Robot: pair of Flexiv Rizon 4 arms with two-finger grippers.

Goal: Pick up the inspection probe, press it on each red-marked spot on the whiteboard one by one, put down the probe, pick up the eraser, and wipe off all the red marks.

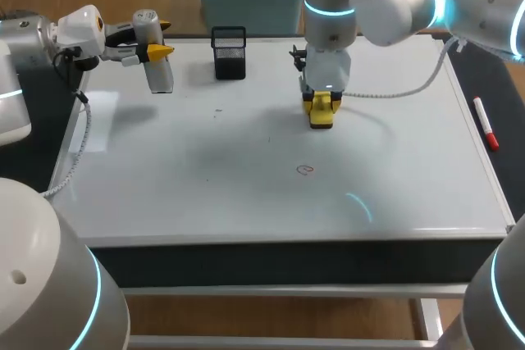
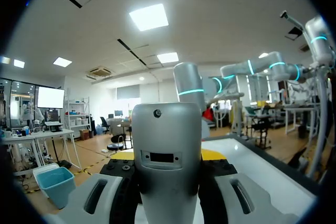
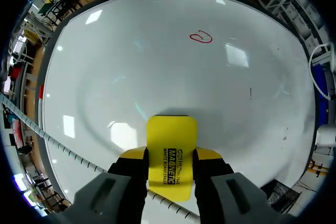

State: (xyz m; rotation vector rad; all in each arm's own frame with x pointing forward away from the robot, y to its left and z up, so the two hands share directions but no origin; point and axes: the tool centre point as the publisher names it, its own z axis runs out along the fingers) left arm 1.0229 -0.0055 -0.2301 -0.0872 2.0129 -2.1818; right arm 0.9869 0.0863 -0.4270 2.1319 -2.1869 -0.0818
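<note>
My left gripper (image 1: 156, 48) is shut on the grey cylindrical inspection probe (image 1: 156, 59), held over the whiteboard's (image 1: 205, 194) far left corner. In the left wrist view the probe (image 2: 166, 150) stands upright between the yellow tips, filling the gap. My right gripper (image 1: 321, 109) is shut on the yellow eraser (image 1: 321, 117), low over the board's far middle. In the right wrist view the eraser (image 3: 171, 153) sits between the fingers. A single small red loop mark (image 1: 305, 170) lies nearer the front; it shows as the red mark (image 3: 200, 37) ahead of the eraser.
A black mesh pen holder (image 1: 229, 53) stands on the board's far edge between the two grippers. A red marker (image 1: 486, 125) lies on the dark strip beside the board's right edge. A white cable hangs from my right arm over the board's far right.
</note>
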